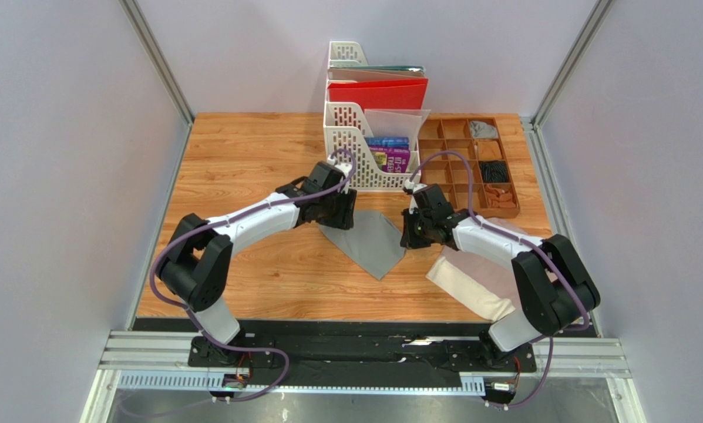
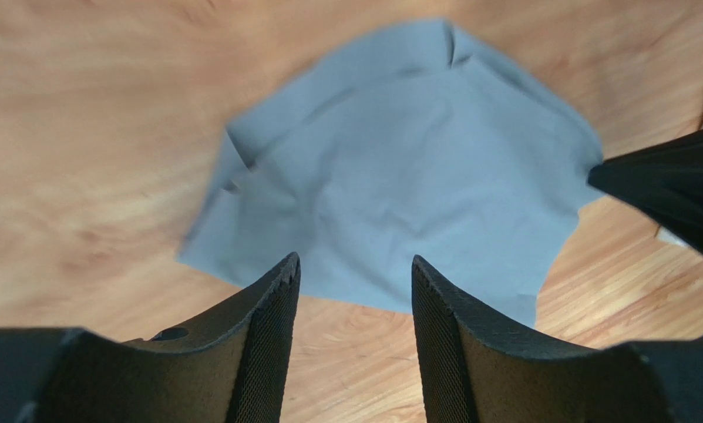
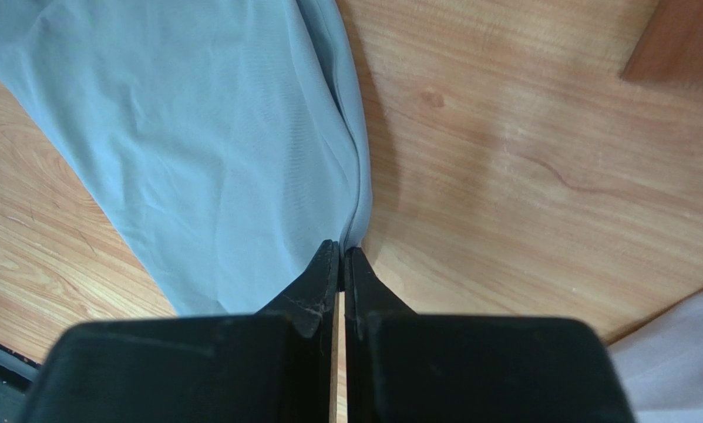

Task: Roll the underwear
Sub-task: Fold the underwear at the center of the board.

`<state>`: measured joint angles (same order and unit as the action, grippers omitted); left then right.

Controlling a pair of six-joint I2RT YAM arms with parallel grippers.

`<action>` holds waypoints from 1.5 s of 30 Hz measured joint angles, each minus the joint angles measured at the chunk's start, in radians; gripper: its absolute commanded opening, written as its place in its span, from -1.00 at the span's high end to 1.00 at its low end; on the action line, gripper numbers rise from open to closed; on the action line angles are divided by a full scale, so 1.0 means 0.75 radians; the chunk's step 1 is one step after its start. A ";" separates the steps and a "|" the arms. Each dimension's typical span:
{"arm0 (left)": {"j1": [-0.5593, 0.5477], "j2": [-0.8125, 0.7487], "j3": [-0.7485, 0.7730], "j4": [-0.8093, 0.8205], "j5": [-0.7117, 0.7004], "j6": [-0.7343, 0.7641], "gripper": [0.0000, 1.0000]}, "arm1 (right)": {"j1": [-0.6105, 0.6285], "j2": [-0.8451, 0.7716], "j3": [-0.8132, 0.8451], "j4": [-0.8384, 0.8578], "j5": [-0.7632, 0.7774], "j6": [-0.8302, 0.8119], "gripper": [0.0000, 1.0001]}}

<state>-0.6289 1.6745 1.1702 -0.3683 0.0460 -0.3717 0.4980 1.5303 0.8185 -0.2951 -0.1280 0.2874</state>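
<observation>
Left tool (image 2: 353,262) open, empty, above grey underwear (image 1: 372,240) lying on surface (image 1: 258,159). Right tool (image 3: 341,251) squeezed tight on its edge. Pale pink underwear (image 1: 465,286) under right arm.

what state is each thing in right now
grey underwear, unrolled, spread flat, a few edges turned over
beige underwear, unrolled, lying flat, partly hidden by the right arm
left fingers, open, holding nothing, over the grey underwear
right fingers, shut on the grey underwear's edge
</observation>
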 measured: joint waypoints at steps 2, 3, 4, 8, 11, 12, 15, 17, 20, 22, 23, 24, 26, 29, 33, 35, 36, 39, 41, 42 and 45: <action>-0.014 0.015 -0.074 0.035 0.027 -0.055 -0.11 | 0.016 -0.017 -0.015 0.000 0.017 0.016 1.00; -0.013 0.022 -0.105 0.053 0.039 -0.078 -0.11 | 0.023 -0.026 -0.021 0.000 0.022 0.022 1.00; -0.011 0.032 -0.138 0.079 0.049 -0.104 -0.11 | 0.033 -0.038 -0.032 -0.001 0.031 0.031 1.00; 0.001 0.042 -0.229 0.184 0.079 -0.175 -0.11 | 0.058 -0.081 -0.071 0.001 0.049 0.055 1.00; 0.002 0.042 -0.257 0.271 0.084 -0.211 -0.11 | 0.069 -0.085 -0.084 0.002 0.061 0.067 1.00; 0.002 0.042 -0.260 0.291 0.088 -0.219 -0.11 | 0.073 -0.086 -0.089 0.002 0.065 0.072 1.00; 0.002 0.042 -0.265 0.360 0.106 -0.246 -0.11 | 0.084 -0.087 -0.093 0.001 0.076 0.080 1.00; 0.002 0.045 -0.265 0.394 0.115 -0.259 -0.11 | 0.095 -0.089 -0.093 0.001 0.084 0.085 1.00; 0.002 0.057 -0.265 0.419 0.125 -0.278 -0.11 | 0.104 -0.090 -0.093 0.001 0.095 0.090 1.00; 0.002 0.068 -0.266 0.426 0.133 -0.286 -0.10 | 0.109 -0.091 -0.093 0.000 0.103 0.091 1.00; 0.002 0.073 -0.266 0.427 0.137 -0.287 -0.10 | 0.110 -0.093 -0.093 0.000 0.107 0.092 1.00; 0.002 0.082 -0.266 0.429 0.142 -0.291 -0.10 | 0.110 -0.096 -0.093 -0.001 0.111 0.092 1.00; 0.002 0.107 -0.266 0.428 0.148 -0.305 -0.10 | 0.111 -0.106 -0.093 0.000 0.122 0.097 1.00; 0.002 0.135 -0.267 0.431 0.149 -0.324 -0.10 | 0.117 -0.132 -0.093 0.000 0.135 0.102 1.00; 0.002 0.135 -0.276 0.453 0.151 -0.347 -0.10 | 0.141 -0.180 -0.093 0.003 0.142 0.110 1.00; 0.002 0.135 -0.282 0.467 0.152 -0.365 -0.10 | 0.161 -0.196 -0.093 0.010 0.146 0.116 1.00; 0.002 0.135 -0.284 0.472 0.152 -0.371 -0.10 | 0.171 -0.200 -0.093 0.014 0.146 0.119 1.00; 0.002 0.135 -0.286 0.479 0.152 -0.383 -0.10 | 0.209 -0.202 -0.093 0.028 0.146 0.130 1.00; 0.002 0.135 -0.292 0.491 0.152 -0.392 -0.10 | 0.242 -0.202 -0.093 0.036 0.146 0.140 1.00; 0.002 0.135 -0.294 0.497 0.152 -0.396 -0.10 | 0.256 -0.202 -0.093 0.039 0.146 0.143 1.00; 0.002 0.135 -0.302 0.515 0.153 -0.405 -0.10 | 0.301 -0.195 -0.093 0.053 0.145 0.154 1.00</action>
<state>-0.6277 1.7760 0.9436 0.0177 0.1604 -0.6754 0.7235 1.3842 0.7486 -0.2550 -0.0189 0.4030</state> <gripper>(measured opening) 0.552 0.003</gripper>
